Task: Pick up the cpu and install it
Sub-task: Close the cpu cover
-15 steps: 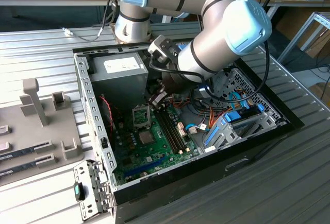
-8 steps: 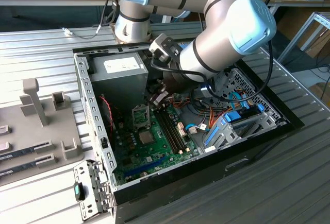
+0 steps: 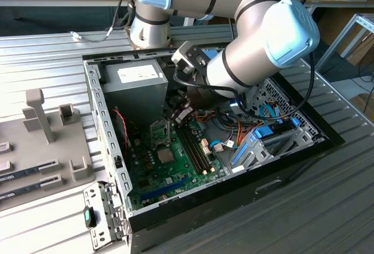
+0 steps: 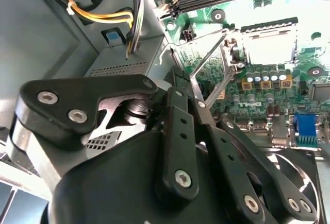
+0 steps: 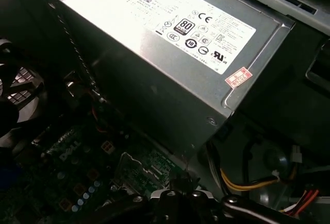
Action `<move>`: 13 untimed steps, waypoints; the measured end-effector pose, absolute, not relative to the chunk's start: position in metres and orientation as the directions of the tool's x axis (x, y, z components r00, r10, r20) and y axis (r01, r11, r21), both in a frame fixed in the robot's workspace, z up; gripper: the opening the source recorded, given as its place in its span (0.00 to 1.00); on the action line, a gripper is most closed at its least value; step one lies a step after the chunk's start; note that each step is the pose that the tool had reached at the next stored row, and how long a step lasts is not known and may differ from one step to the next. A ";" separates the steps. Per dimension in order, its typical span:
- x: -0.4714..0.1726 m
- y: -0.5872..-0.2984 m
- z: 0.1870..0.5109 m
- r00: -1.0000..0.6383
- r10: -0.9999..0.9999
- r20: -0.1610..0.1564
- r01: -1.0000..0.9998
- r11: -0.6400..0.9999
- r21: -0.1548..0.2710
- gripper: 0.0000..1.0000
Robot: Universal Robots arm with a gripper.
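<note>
I see the open computer case lying on a ribbed metal table, with a grey fixture tray at the exterior view's left and wooden benches behind. My gripper is down inside the case beside the grey power supply, over the green motherboard. In the second wrist view its fingers look pressed nearly together at the raised socket frame. The cpu appears as a small silver square on the board, apart from the gripper.
</note>
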State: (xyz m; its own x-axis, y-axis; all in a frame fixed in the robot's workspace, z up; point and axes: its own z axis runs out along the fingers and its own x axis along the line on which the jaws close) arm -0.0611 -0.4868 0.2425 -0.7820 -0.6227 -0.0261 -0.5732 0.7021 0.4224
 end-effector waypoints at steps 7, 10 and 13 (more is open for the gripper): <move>-0.061 -0.497 0.243 -0.780 -0.625 -0.026 -0.575 0.701 0.422 0.11; -0.061 -0.500 0.243 -0.779 -0.627 -0.025 -0.577 0.700 0.422 0.11; -0.061 -0.503 0.242 -0.778 -0.628 -0.025 -0.578 0.700 0.420 0.11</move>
